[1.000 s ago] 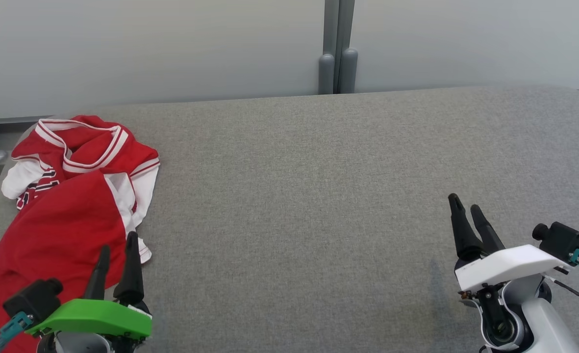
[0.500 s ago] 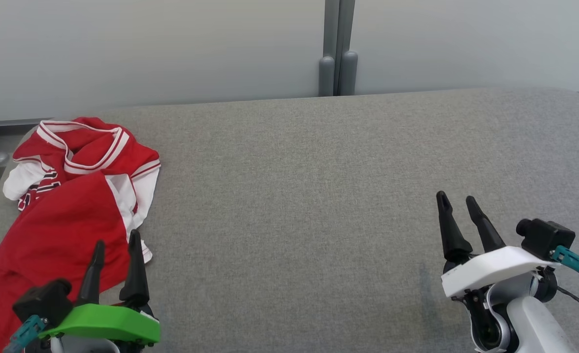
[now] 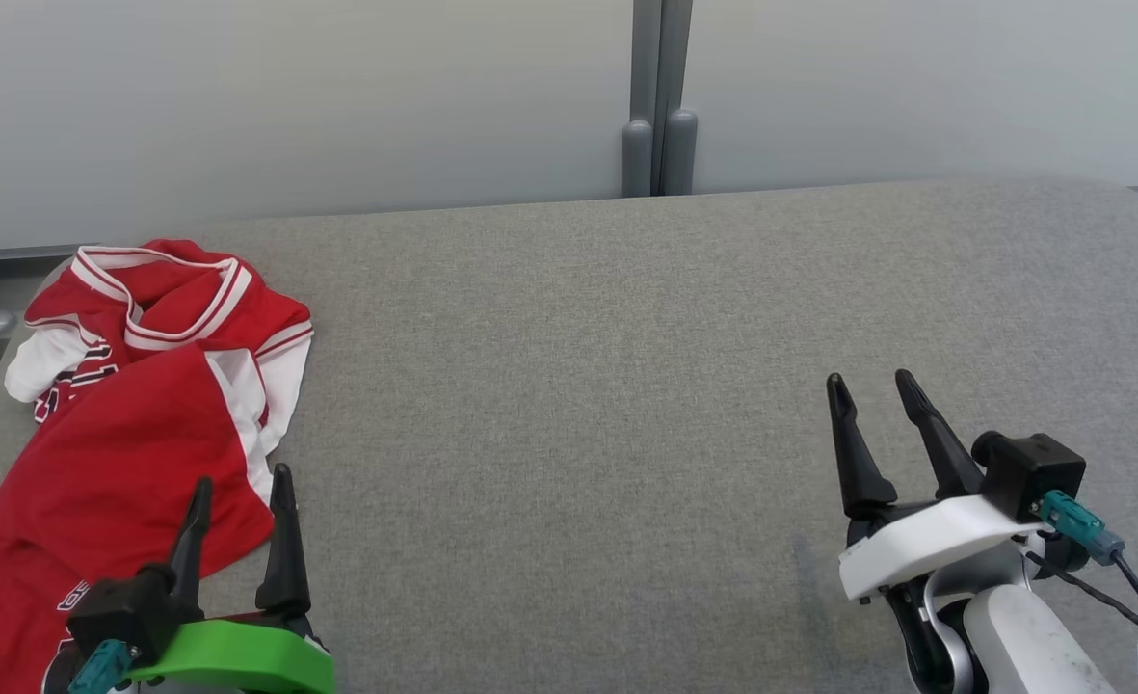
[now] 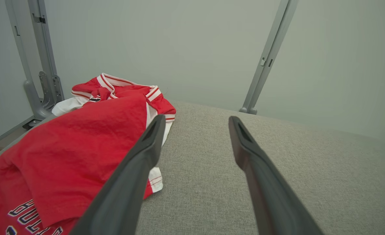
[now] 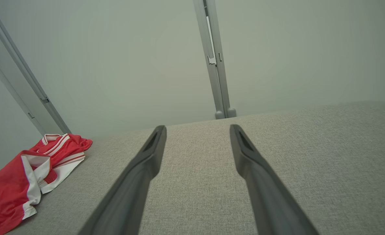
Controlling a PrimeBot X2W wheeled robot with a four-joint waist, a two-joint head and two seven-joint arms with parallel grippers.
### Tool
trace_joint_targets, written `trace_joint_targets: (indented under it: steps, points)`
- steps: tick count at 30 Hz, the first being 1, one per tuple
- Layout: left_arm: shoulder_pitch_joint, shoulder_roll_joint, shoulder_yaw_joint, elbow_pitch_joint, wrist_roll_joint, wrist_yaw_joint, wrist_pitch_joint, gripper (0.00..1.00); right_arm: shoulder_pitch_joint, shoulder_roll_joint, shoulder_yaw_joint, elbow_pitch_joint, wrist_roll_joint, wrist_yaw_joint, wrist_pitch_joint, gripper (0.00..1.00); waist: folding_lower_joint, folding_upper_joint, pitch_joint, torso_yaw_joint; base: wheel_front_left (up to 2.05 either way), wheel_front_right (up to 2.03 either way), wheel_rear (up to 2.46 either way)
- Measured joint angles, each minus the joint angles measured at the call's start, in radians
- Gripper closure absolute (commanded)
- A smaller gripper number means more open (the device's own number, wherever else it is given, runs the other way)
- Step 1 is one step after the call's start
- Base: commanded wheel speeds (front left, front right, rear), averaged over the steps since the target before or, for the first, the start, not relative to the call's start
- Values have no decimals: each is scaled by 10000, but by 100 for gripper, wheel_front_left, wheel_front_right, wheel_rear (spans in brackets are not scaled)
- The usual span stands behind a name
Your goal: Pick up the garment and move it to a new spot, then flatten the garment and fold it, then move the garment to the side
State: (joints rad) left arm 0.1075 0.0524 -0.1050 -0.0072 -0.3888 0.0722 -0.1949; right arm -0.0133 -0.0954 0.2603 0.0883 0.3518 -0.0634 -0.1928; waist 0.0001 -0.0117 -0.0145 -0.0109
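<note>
A red shirt (image 3: 125, 405) is lying crumpled at the left end of the table (image 3: 578, 386), bunched toward the far left corner and trailing down along the left edge toward the near side. The cloth is looking thin and lightly wrinkled. Its openings are trimmed with ribbed white bands carrying red stripes, and white panels are showing along its right side. Dark letters with white outlines are peeking out at two places, partly folded under and too broken up to read. A white-hemmed corner is poking out onto the table at the shirt's near right edge.

The table is covered in a grey woven fabric with a fine, even grain, and its far corners are rounded. Behind it, smooth pale wall panels (image 3: 337, 96) are meeting at a grey metal post (image 3: 660, 96) with two rounded feet.

The left claw (image 3: 243, 477), under a bright green cover, is holding its two long, dark, tapering fingers spread apart with nothing between them. It is sitting at the near right edge of the shirt: in the head view one finger is crossing the red cloth while the other is over bare grey fabric. Whether either finger is touching the shirt cannot be told.

The right claw (image 3: 869, 377), under a white cover with a black camera block and a teal plug beside it, is also standing spread wide and empty. It is over the bare table at the right, well apart from the shirt.
</note>
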Motion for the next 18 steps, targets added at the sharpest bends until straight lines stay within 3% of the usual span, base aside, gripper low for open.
trace_joint_targets:
  steps: [18]
  points:
    - [446, 42, -138, -318, 1873, 119, -548, 0, 25, -75, 614, -50, -2115, -280, -593, 0, 0, 0, -72, -43, 0, 0, 0]
